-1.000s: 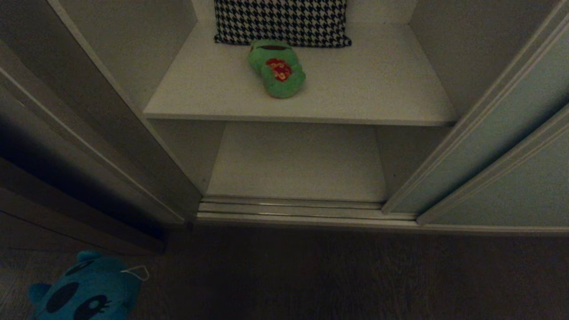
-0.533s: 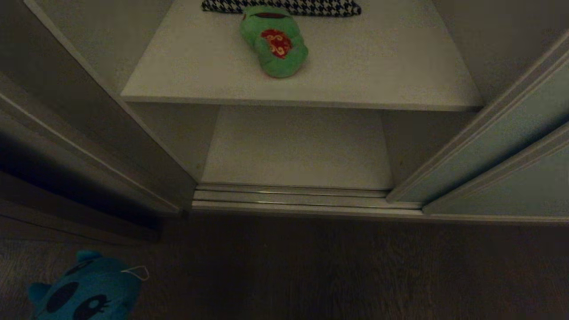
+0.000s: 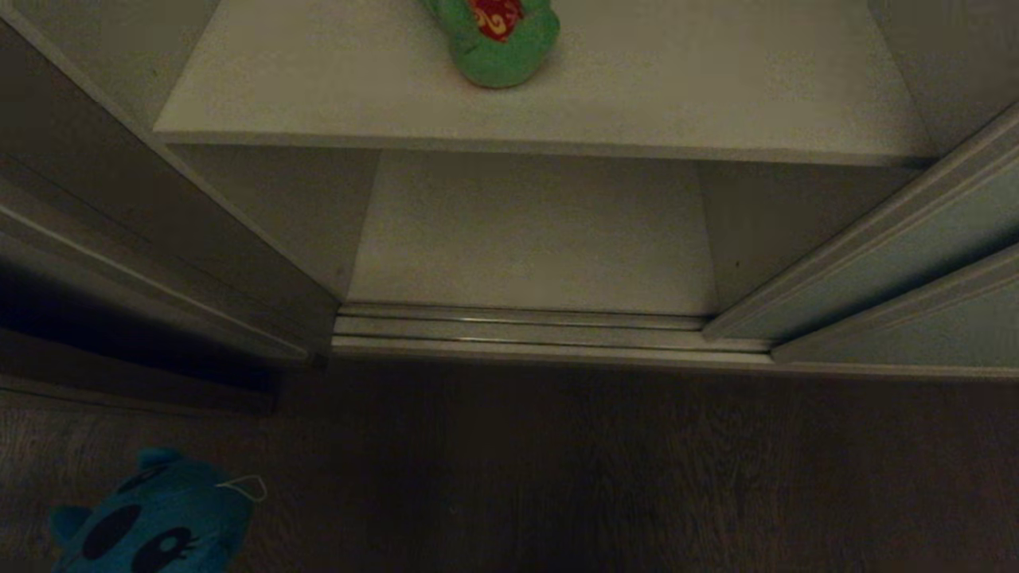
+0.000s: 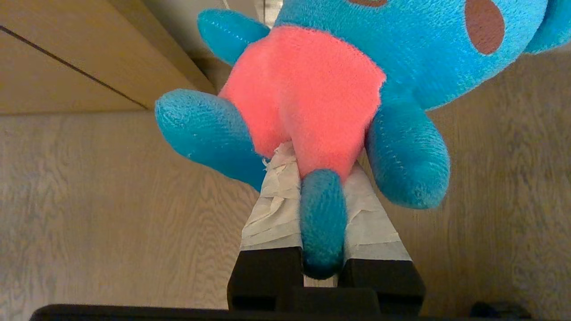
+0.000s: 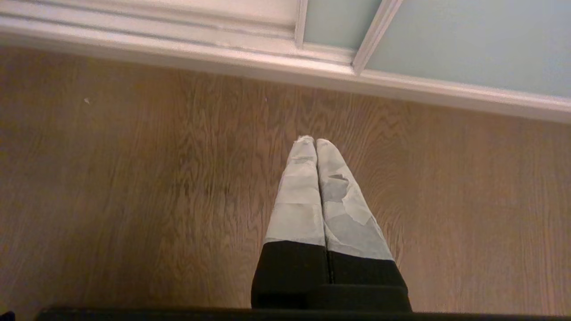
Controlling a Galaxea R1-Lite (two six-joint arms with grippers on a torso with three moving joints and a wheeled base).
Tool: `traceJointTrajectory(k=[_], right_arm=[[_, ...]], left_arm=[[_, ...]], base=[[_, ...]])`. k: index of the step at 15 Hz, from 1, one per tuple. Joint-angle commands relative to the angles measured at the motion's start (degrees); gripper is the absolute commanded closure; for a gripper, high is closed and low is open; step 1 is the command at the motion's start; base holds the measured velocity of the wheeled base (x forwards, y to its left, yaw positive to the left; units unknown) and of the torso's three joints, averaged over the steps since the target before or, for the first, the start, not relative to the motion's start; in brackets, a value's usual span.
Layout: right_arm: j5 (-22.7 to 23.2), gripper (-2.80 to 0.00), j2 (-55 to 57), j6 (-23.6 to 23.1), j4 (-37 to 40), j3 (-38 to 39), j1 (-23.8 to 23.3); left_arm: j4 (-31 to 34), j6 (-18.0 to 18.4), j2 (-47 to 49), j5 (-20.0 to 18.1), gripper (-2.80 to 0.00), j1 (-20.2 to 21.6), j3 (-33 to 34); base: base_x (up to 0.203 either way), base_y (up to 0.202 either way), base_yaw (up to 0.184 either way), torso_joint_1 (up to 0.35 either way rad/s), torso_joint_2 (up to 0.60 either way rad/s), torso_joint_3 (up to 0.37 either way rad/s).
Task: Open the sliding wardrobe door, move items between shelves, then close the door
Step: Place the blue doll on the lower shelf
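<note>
The sliding wardrobe door (image 3: 899, 267) stands pushed to the right, so the shelves show. A green frog toy (image 3: 501, 44) with a red flowered belly lies on the upper white shelf (image 3: 318, 103), cut off by the picture's top edge. Below it, the bottom shelf (image 3: 533, 239) is bare. My left gripper (image 4: 319, 158) is shut on the blue plush toy (image 4: 321, 89), its taped fingers (image 4: 274, 209) pinching the pink belly and a small blue limb. That toy (image 3: 159, 525) shows low at the left over the floor. My right gripper (image 5: 315, 141) is shut and empty above the floor, near the door's (image 5: 468, 44) bottom rail.
A grey side panel (image 3: 119, 263) flanks the opening on the left. A metal sliding track (image 3: 517, 334) runs along the wardrobe's foot. Dark wooden floor (image 3: 557, 461) fills the foreground.
My whole body has sunk lower: shelves and frog slid up the picture and the houndstooth cushion left it. The blue toy keeps its place in the picture.
</note>
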Motion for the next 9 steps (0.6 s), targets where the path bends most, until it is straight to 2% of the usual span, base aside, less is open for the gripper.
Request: traceJointTrajectory(k=[1, 9], right_arm=[[0.0, 0.0, 0.0, 0.0, 0.0, 0.0, 0.0], [0.0, 0.0, 0.0, 0.0, 0.0, 0.0, 0.0]], left_arm=[[0.0, 0.0, 0.2, 0.0, 0.0, 0.0, 0.0], [-0.1, -0.5, 0.2, 0.1, 0.0, 0.0, 0.0]], base=[[0.0, 0.0, 0.0, 0.0, 0.0, -0.201], [0.0, 0.0, 0.0, 0.001, 0.0, -0.195]])
